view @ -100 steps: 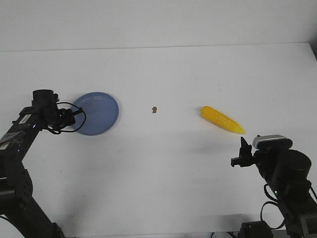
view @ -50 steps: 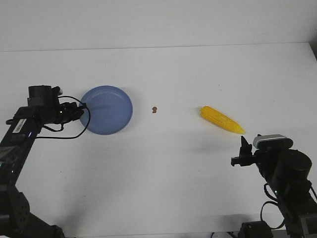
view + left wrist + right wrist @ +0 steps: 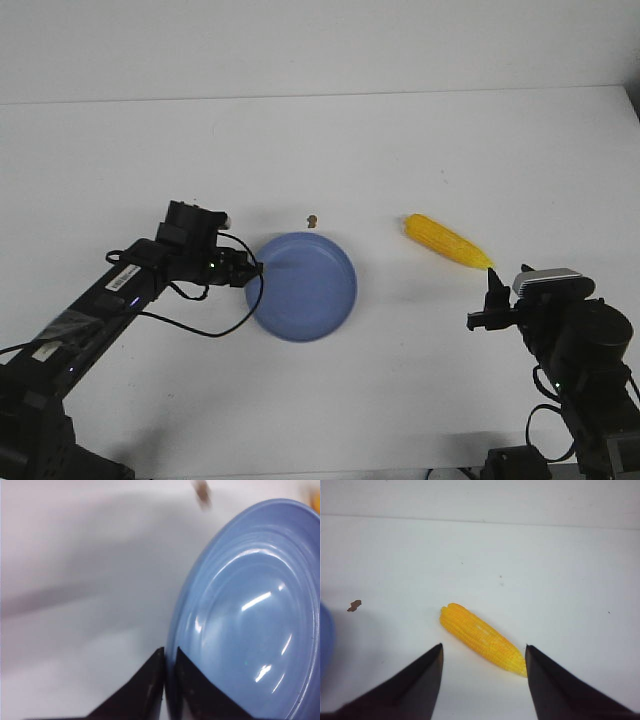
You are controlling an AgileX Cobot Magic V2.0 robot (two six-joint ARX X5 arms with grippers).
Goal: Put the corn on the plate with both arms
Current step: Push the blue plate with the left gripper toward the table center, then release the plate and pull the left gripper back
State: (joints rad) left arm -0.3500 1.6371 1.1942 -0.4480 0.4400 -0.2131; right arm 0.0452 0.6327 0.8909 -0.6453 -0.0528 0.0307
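Note:
The blue plate [image 3: 305,287] is held up over the table, near its middle. My left gripper [image 3: 255,270] is shut on its left rim; in the left wrist view the two black fingers pinch the plate's edge [image 3: 172,645] at the gripper [image 3: 170,652]. The yellow corn [image 3: 447,241] lies on the table to the right, its pointed end toward my right arm. My right gripper [image 3: 488,300] is open and empty, just short of the corn's tip. In the right wrist view the corn [image 3: 482,638] lies ahead of the wide-open gripper [image 3: 484,647].
A tiny brown speck [image 3: 312,220] lies on the table just beyond the plate, also in the right wrist view [image 3: 354,605]. The white table ends at a back edge [image 3: 320,97] against a pale wall.
My left gripper has lifted the plate and carried it to the right and toward me, from the left side to near the table's middle. The right arm has barely moved.

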